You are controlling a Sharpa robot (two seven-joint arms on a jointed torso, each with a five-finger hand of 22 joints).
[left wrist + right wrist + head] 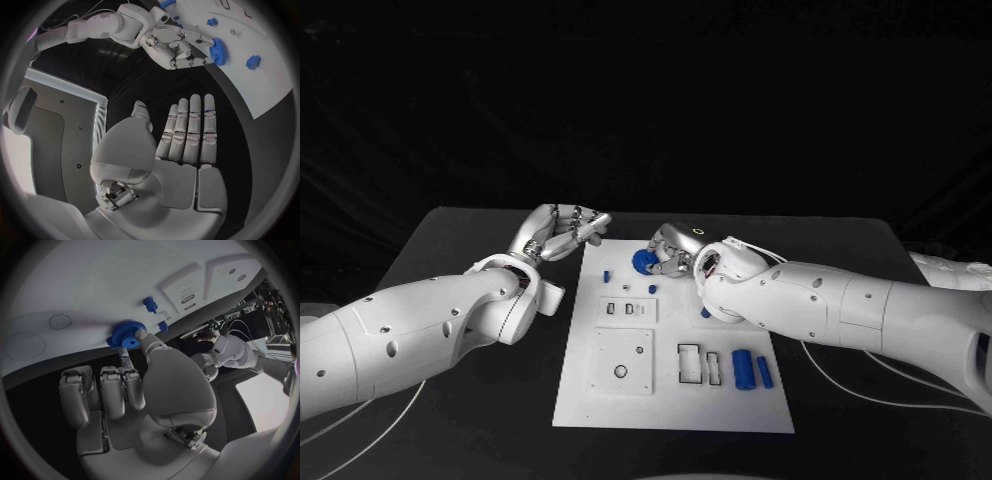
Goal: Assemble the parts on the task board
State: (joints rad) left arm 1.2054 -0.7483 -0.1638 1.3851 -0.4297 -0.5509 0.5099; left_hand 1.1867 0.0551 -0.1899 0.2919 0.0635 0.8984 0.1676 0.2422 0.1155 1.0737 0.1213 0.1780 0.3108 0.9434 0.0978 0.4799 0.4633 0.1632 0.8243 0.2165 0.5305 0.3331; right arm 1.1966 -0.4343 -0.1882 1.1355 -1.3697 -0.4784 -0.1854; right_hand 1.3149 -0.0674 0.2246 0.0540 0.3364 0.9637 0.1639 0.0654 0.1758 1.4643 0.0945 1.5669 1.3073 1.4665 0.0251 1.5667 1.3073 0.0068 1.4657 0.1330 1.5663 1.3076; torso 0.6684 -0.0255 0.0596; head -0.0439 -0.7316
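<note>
While right robot hand (678, 252) pinches blue gear (645, 262) at board's (675, 400) far end, we see left robot hand (563, 233) open, fingers straight, holding nothing, just off board's far-left corner above tabletop (473, 235).

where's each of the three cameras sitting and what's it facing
Head view: on the robot's head, looking down at the task board; both arms enter.
Left wrist view: behind the left hand, facing the board's edge.
Right wrist view: behind the right hand, facing the blue gear it pinches.
Shared: that gear shows in all three.
</note>
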